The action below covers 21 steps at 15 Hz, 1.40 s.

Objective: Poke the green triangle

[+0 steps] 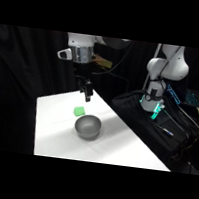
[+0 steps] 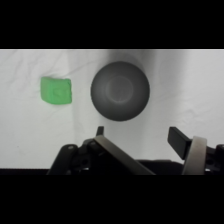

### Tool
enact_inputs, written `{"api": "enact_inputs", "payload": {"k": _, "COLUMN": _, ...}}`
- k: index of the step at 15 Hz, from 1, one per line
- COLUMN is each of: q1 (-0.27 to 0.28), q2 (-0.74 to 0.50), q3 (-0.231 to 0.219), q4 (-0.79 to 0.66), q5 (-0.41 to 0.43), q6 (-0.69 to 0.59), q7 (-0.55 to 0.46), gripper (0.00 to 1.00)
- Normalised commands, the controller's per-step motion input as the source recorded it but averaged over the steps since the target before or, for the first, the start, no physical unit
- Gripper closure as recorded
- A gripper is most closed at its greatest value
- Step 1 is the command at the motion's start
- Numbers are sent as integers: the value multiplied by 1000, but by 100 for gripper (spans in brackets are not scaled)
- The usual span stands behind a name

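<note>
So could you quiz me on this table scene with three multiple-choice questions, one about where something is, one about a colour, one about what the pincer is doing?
1. Where does the green triangle lie relative to the grey bowl?
A. inside it
B. beside it on the table, apart
C. under it

2. What colour is the table?
A. white
B. red
C. brown

3. What is the pincer doing?
A. gripping the bowl
B. pressing on the triangle
C. hanging above the table, holding nothing

Answers: 1 B, the wrist view shows bare table between triangle and bowl. 2 A, the surface is plainly white in both views. 3 C, the side view shows it above the triangle, with nothing in it.
</note>
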Motion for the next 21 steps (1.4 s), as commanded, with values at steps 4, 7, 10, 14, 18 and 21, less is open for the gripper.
{"api": "enact_inputs", "payload": {"k": 4, "q1": -25, "q2": -9, "q3": 12, "q4": 3, "q5": -41, "q6": 17, "q7": -10, "gripper": 0}}
{"api": "enact_inputs", "payload": {"k": 7, "q1": -68, "q2": -46, "q3": -38, "q4": -11, "q5": -119, "q6": 47, "q7": -74, "gripper": 0}}
{"api": "enact_inputs", "payload": {"k": 10, "q1": -111, "q2": -45, "q3": -75, "q4": -2, "q5": -164, "q6": 82, "q7": -139, "gripper": 0}}
{"api": "enact_inputs", "payload": {"k": 14, "q1": -146, "q2": -14, "q3": -84, "q4": 49, "q5": -95, "q6": 68, "q7": -233, "gripper": 0}}
{"api": "enact_inputs", "payload": {"k": 18, "q1": -144, "q2": 20, "q3": -84, "q4": 104, "q5": -74, "q6": 50, "q7": -227, "gripper": 50}}
{"api": "enact_inputs", "payload": {"k": 21, "q1": -111, "q2": 81, "q3": -58, "q4": 165, "q5": -30, "q6": 62, "q7": -178, "gripper": 86}}
